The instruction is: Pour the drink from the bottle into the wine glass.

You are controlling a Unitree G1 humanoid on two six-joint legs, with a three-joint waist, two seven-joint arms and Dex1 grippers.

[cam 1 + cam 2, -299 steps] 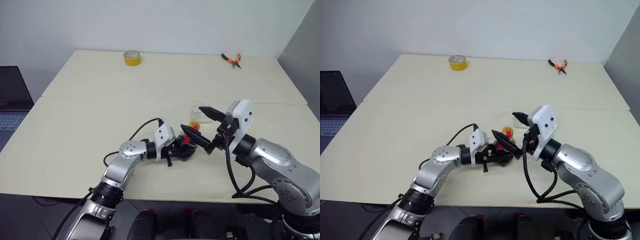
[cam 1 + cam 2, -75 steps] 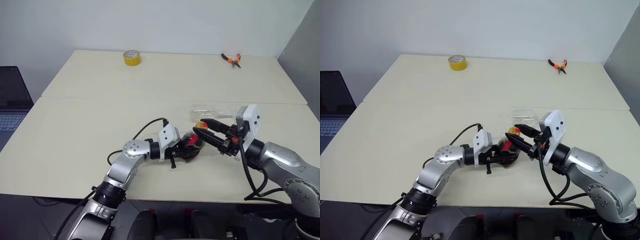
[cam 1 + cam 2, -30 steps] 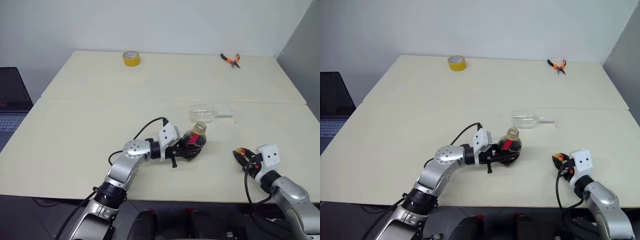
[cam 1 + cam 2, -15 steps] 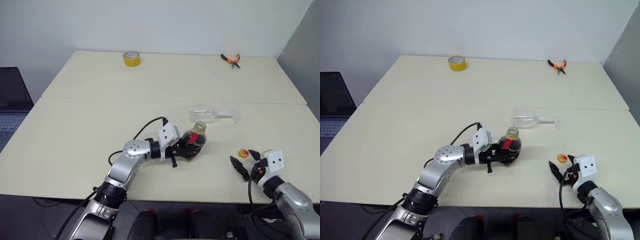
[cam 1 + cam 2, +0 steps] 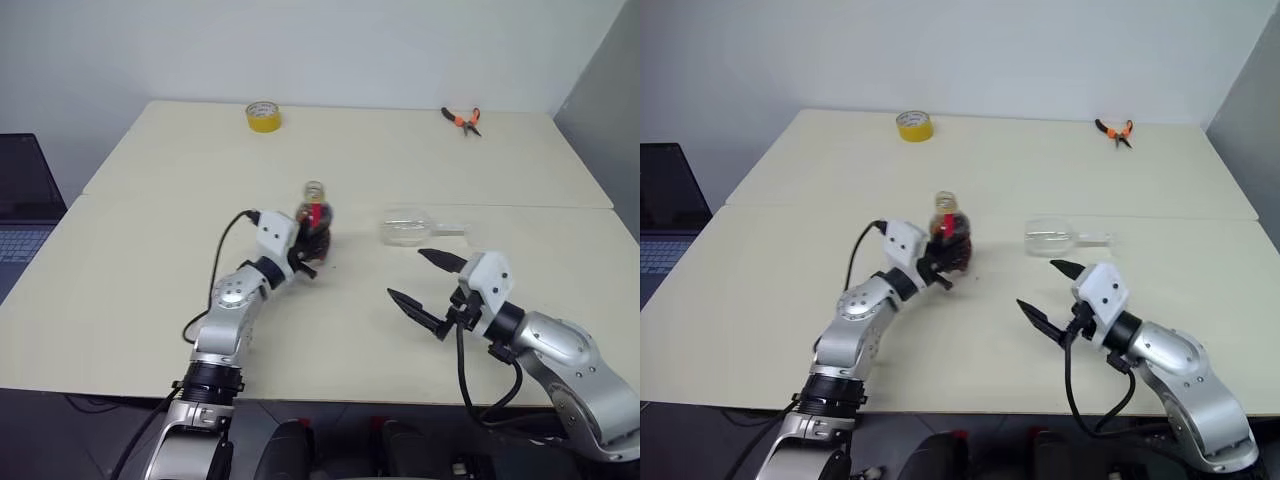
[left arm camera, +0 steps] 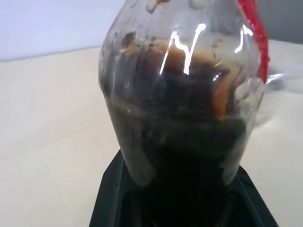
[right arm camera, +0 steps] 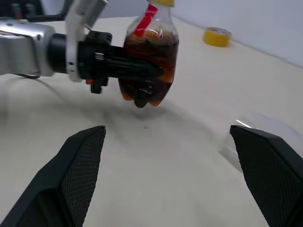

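Pale cream table (image 5: 150, 260) fills my head views, with a white wall behind it and a seam running across its middle. On my left I see the left gripper (image 5: 305, 250) pinching the bottle (image 5: 314, 222) around its lower body, holding it upright and lifted just off the table near the seam. Its neck looks uncapped, though I cannot be sure. From the left wrist camera, the drink (image 6: 184, 142) shows dark brown through the clear plastic, reaching roughly up to the shoulder, with the red label strip (image 6: 253, 33) running down one side.

The wine glass (image 5: 410, 228) lies on its side on the table, to the right of the bottle and apart from it, with its stem pointing toward my right.

The right gripper (image 5: 428, 287) hangs above the table nearer to me than the glass, its two black fingers spread wide and holding nothing.

At the far edge I see a yellow tape roll (image 5: 264, 116) and orange-handled pliers (image 5: 463, 120). A laptop (image 5: 25, 215) sits beyond the table's left side.
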